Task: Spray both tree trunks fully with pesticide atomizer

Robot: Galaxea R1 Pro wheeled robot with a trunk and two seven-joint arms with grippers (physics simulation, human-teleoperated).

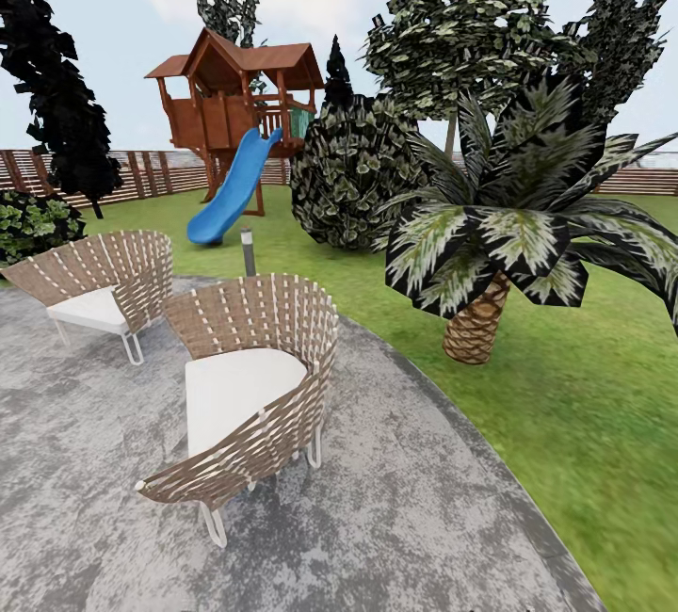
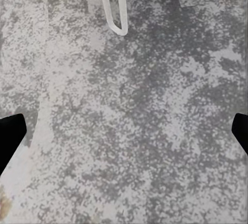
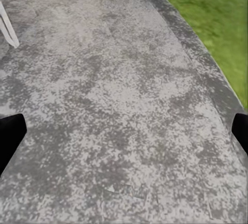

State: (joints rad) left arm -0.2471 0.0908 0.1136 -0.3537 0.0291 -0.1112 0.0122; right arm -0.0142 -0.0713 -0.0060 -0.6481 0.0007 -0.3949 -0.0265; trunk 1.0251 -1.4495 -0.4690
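The pesticide atomizer is out of view. I stand on a grey mottled patio [image 1: 395,518] at the edge of the garden's green lawn [image 1: 574,405]. Behind a scaly-trunked palm [image 1: 476,325] rises a tall dark-leaved tree [image 1: 471,28]; its trunk is almost wholly hidden, and I cannot tell if it is one of the task's trees. My left gripper [image 2: 124,136] hangs open over bare patio, dark fingertips [image 2: 10,138] far apart, nothing between them. My right gripper [image 3: 124,136] is open too, above the patio near its curved border with the grass.
Two woven chairs with white cushions [image 1: 250,386] [image 1: 99,287] stand on the patio ahead and to the left. A round bush [image 1: 353,169], a wooden playhouse [image 1: 235,94] with a blue slide [image 1: 226,193], a short lamp post [image 1: 249,252] and a slatted fence [image 1: 151,171] lie beyond.
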